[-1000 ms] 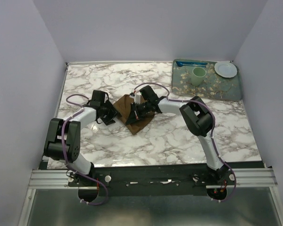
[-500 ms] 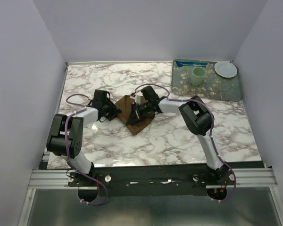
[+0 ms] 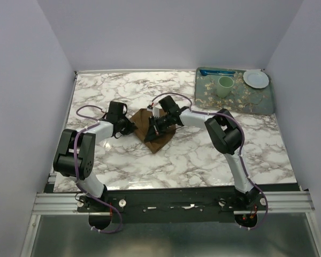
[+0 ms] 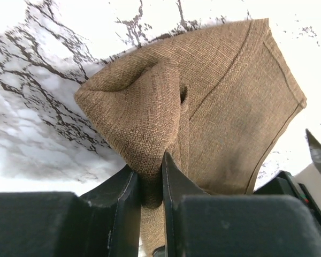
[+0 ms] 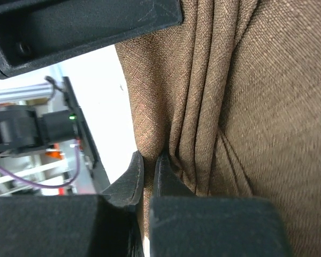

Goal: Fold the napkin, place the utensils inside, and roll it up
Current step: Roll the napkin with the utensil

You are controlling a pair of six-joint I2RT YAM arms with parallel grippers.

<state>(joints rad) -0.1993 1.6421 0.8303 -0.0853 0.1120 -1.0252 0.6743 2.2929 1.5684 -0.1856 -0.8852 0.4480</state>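
The brown napkin (image 3: 150,129) lies bunched and partly rolled on the marble table between both arms. My left gripper (image 3: 129,127) is shut on a rolled fold of the napkin (image 4: 150,107) at its left side. My right gripper (image 3: 153,128) is shut on pleated layers of the napkin (image 5: 214,96) from the right. The napkin fills part of both wrist views. The spoon with the teal handle is hidden; I cannot see it in any view.
A patterned tray (image 3: 257,101) stands at the back right with a green cup (image 3: 225,86), a white plate (image 3: 255,78) and a bright blue utensil (image 3: 216,71). The table (image 3: 203,155) has side walls left and right.
My left gripper has moved right toward the napkin and closed in on its left side. The napkin has bunched tighter between both grippers. The right gripper shifted slightly.
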